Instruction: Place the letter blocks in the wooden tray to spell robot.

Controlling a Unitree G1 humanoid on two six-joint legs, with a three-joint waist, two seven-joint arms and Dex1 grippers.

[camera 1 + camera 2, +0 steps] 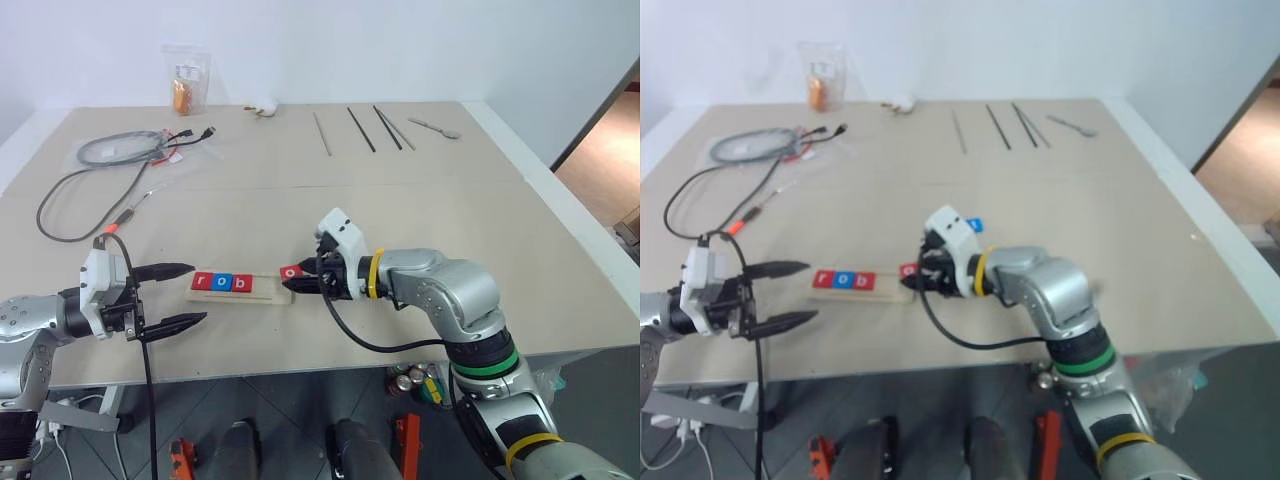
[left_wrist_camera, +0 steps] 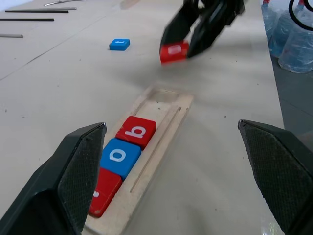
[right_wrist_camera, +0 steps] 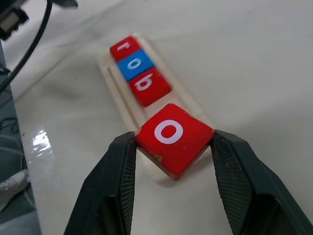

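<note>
Three letter blocks (image 1: 222,283) are seated in the wooden tray (image 1: 262,296); a red o block (image 3: 173,136) is pinched by the right gripper (image 3: 171,161) above its empty end; the left gripper (image 1: 175,296) is spread.

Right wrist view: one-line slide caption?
Right gripper holds a red o block above the wooden tray, beside r, o, b.

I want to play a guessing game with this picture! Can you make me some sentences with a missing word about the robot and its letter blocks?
1. The tray already holds three blocks that spell r, o, ____.
2. The right gripper is holding a red block with the letter ____ on it.
3. The block lying alone on the table is the colour ____.
4. The left gripper holds nothing, and its fingers are ____.

Missing words: b; o; blue; open
</note>
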